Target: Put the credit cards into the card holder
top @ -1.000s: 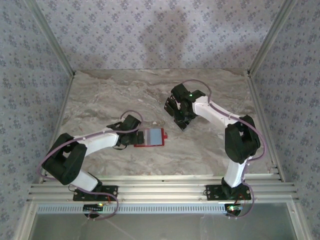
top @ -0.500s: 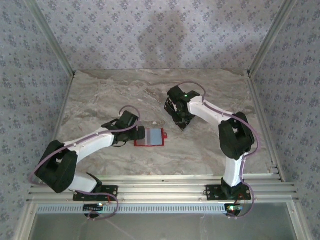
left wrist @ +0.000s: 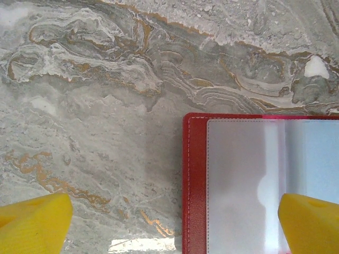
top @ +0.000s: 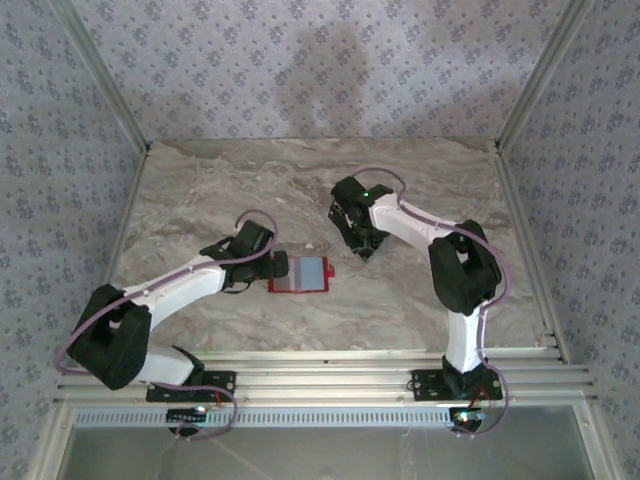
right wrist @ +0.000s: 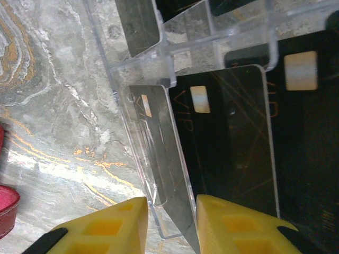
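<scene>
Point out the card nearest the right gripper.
The black card next to the clear divider, just beyond the right gripper; the other cards lie farther off.

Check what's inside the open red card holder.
The card holder shows a clear pocket over pale lining, seemingly without a card. A finger of the left tool covers one corner.

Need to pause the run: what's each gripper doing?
Left gripper: open, holding nothing.
Right gripper: narrowly astride a clear plastic panel; grip cannot be told.
</scene>
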